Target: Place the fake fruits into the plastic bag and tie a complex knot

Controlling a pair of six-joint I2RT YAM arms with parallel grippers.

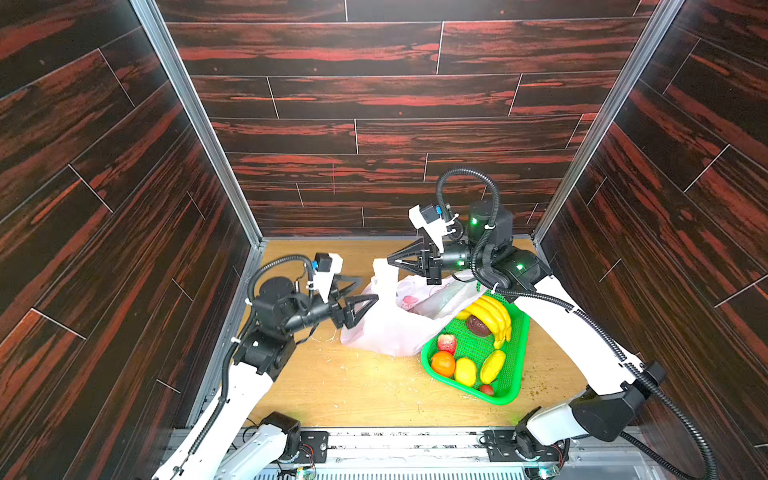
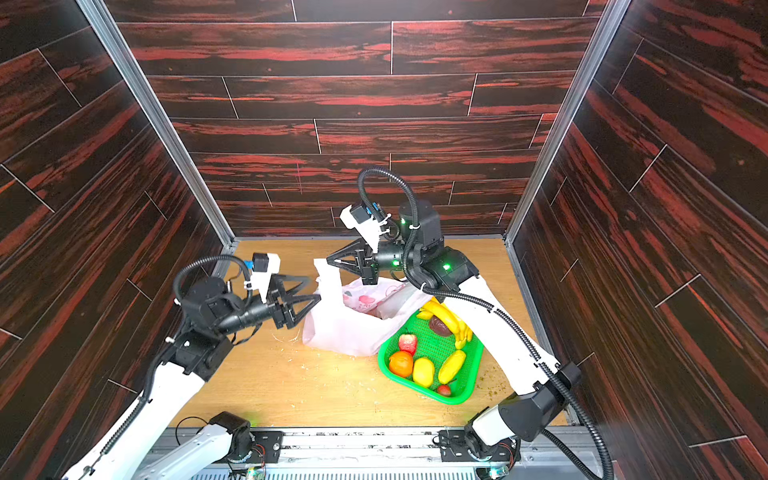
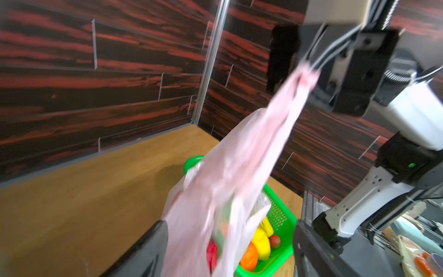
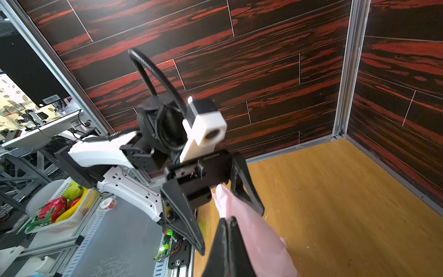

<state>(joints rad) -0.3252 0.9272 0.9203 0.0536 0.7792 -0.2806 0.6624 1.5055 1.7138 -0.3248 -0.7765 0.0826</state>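
The pale wood worktop (image 1: pixel 353 395) is under me. The bag (image 1: pixel 386 328) is slumped mid-worktop, its right side draped over the far corner of the green basket (image 1: pixel 500 400).

The fruits sit in the basket, just beside the bag. The banana bunch (image 1: pixel 492 311) is at the far end, with a dark round 1 (image 1: pixel 478 326) tucked against it. Then come the apple (image 1: pixel 446 343), orange (image 1: pixel 442 363), lemon (image 1: pixel 465 371) and another yellow fruit (image 1: pixel 493 365). A small strawberry (image 1: pixel 486 389) is by the near rim.

1 strap (image 1: pixel 384 276) stands up from the bag. My right fingers (image 1: pixel 390 260) are clamped tight near its top, tips pressed together on the pink film. My left fingers (image 1: pixel 369 288) gape wide, 1 on either side of the strap lower down, gripping nothing.
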